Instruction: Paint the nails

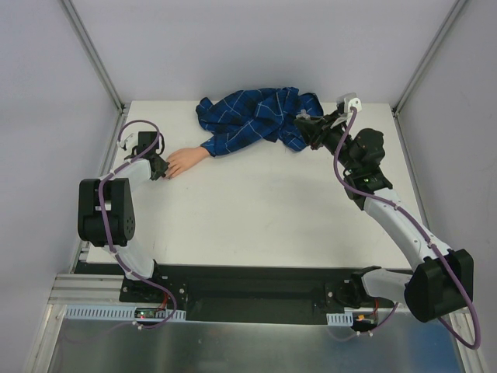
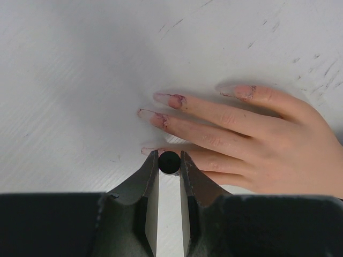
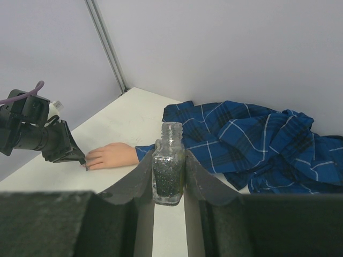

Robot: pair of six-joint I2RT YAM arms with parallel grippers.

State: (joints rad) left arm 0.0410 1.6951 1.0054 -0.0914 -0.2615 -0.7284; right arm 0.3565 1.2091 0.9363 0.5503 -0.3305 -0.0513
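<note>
Left gripper point(image 2: 169, 158): fingers clenched on a small black round piece point(image 2: 169, 163), seen end-on; what it was could not be told. The tiny nails point(image 2: 161, 98) of a peach skin-coloured dummy hand point(image 2: 257, 144) lay just beyond the fingertips. The nearest nail sat right beside the left fingertip, contact unclear, and the others lay a little farther out. The nails carried purplish smears. The hand rested back up on the white table point(image 2: 80, 80).

Right gripper point(image 3: 169, 156): fingers grasped a small clear glass bottle point(image 3: 169, 179), upright and uncapped, with a dark glittery fill. It was held high above the table, near the right end of the crumpled blue white-checked shirt point(image 3: 257, 139), well apart from the nails.
</note>
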